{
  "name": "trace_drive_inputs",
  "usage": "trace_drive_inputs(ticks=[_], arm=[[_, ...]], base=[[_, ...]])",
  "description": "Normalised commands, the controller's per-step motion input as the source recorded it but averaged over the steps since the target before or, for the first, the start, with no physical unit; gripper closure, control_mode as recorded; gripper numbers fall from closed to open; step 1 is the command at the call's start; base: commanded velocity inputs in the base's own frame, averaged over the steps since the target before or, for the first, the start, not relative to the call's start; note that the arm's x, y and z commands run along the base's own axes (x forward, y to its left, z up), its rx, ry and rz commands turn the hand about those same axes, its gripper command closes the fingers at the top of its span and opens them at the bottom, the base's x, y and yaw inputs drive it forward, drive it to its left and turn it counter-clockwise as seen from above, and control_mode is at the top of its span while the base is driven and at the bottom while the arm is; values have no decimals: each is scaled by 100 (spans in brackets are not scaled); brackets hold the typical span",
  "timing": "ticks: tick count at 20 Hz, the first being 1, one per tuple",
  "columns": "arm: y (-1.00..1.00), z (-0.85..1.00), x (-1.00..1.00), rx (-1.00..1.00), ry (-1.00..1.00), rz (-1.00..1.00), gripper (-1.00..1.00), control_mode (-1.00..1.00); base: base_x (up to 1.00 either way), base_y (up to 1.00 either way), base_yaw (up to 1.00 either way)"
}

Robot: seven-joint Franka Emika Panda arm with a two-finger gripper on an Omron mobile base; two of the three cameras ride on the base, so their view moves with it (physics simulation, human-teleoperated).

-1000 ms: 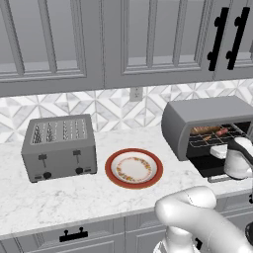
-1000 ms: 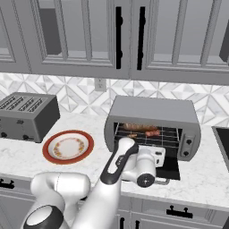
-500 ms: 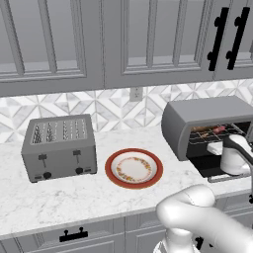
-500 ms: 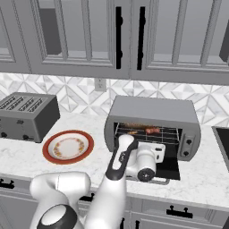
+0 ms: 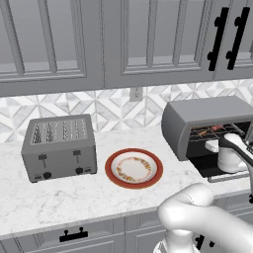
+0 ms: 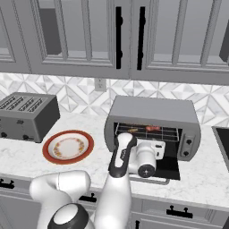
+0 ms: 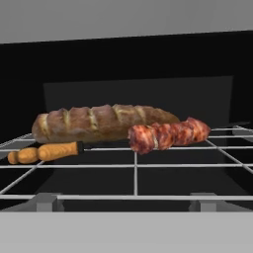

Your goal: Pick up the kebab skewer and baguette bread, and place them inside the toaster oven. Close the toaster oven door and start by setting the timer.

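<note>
The toaster oven (image 6: 152,112) (image 5: 202,118) stands on the counter with its door (image 6: 171,164) folded down flat. On the wire rack (image 7: 136,168) inside lie the baguette bread (image 7: 104,122) and, just in front of it, the kebab skewer (image 7: 168,134) (image 6: 150,129), with its wooden end pointing left. My gripper (image 6: 154,144) (image 5: 213,146) hovers over the lowered door at the oven's mouth, facing the rack. It is open and holds nothing; both foods rest apart from it.
A red-rimmed plate (image 5: 133,168) (image 6: 68,146) sits bare left of the oven. Further left is a grey four-slot toaster (image 5: 59,147) (image 6: 27,116). The door's silver bar handle (image 6: 150,180) juts toward the counter's front edge. Wall cabinets hang above.
The hand has shifted only slightly in front of the oven's mouth, and the forearm has risen a little. Bread and skewer stay on the rack.
</note>
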Motion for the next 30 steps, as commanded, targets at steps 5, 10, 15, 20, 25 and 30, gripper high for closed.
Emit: trace_drive_inputs(ticks=[5,10,15,20,25,30], arm=[[0,0,16,0,0,0,-100,-100],[0,0,14,0,0,0,-100,-100],[0,0,13,0,0,0,-100,-100],[0,0,15,0,0,0,-100,-100],[0,0,14,0,0,0,-100,-100],[0,0,8,0,0,0,-100,-100]], base=[[0,0,0],[0,0,0],[0,0,0],[0,0,0],[0,0,0],[0,0,0]])
